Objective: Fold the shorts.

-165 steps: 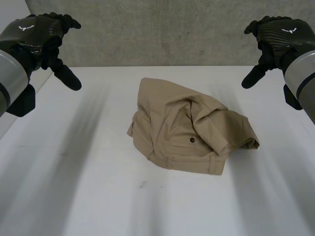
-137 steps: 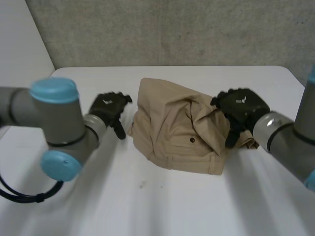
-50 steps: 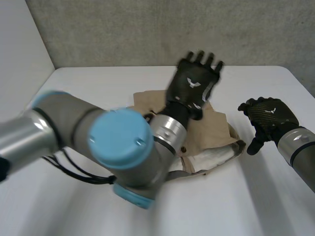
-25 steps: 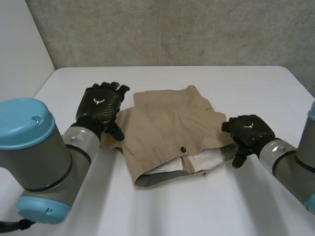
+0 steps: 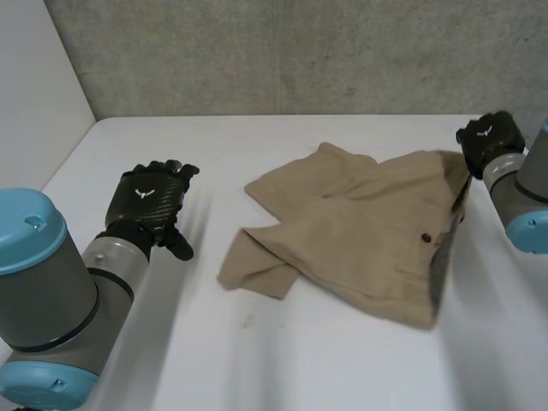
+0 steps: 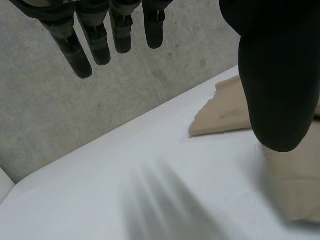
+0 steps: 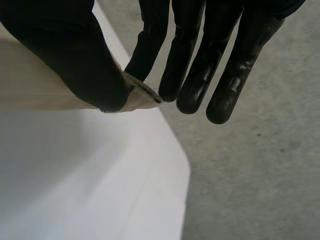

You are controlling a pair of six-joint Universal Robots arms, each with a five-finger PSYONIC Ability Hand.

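Observation:
The tan shorts (image 5: 360,231) lie spread on the white table (image 5: 300,360), one leg end folded under at their left. The waistband with a dark button stands raised at their right. My right hand (image 5: 490,141) is at the waistband's far corner, near the table's right edge. In the right wrist view its thumb (image 7: 75,60) and a finger pinch the corner of the shorts (image 7: 142,96). My left hand (image 5: 151,199) hovers left of the shorts, apart from them. Its fingers (image 6: 100,40) are straight and hold nothing, and the shorts (image 6: 225,107) lie beyond its thumb.
A grey concrete wall (image 5: 282,51) runs behind the table. The table's rounded right corner (image 7: 185,170) lies just under my right hand. A white side wall (image 5: 34,94) stands at the left.
My right hand has closed on the waistband corner and pulled it right and away, dragging and spreading the shorts. My left hand has drawn back to the left, off the cloth.

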